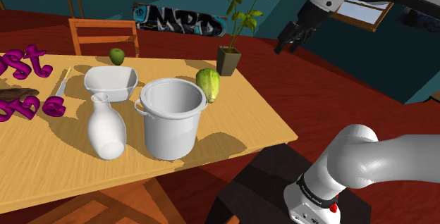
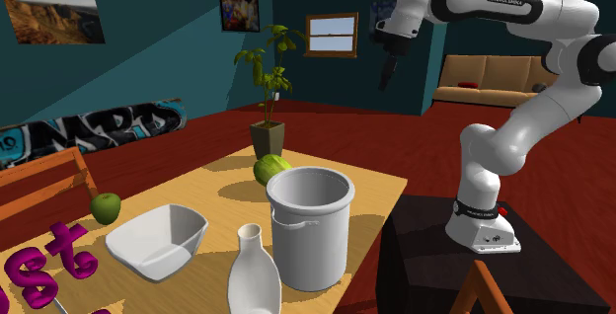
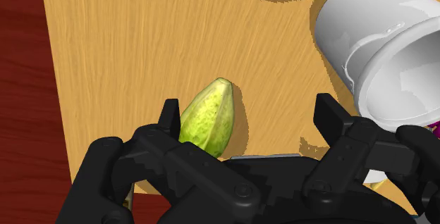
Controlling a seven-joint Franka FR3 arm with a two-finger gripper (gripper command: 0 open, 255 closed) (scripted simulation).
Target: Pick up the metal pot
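Dark and boxy, the stand fills the shoulder view's lower right, and the white arm rises from it. Just beyond it lies the wooden surface, in a room with teal walls, a red-brown floor and a tan sofa at the back. The pale grey pot stands upright on the surface near the edge closest to the stand, its mouth open to the top. A white vase stands just beside it, a yellow-green fruit lies near its far side, and a white bowl, a green apple and a potted plant sit farther off. Purple letters mark the shoulder view's left. The hand hangs high, well apart from the pot, its fingers spread wide and gripping nothing.
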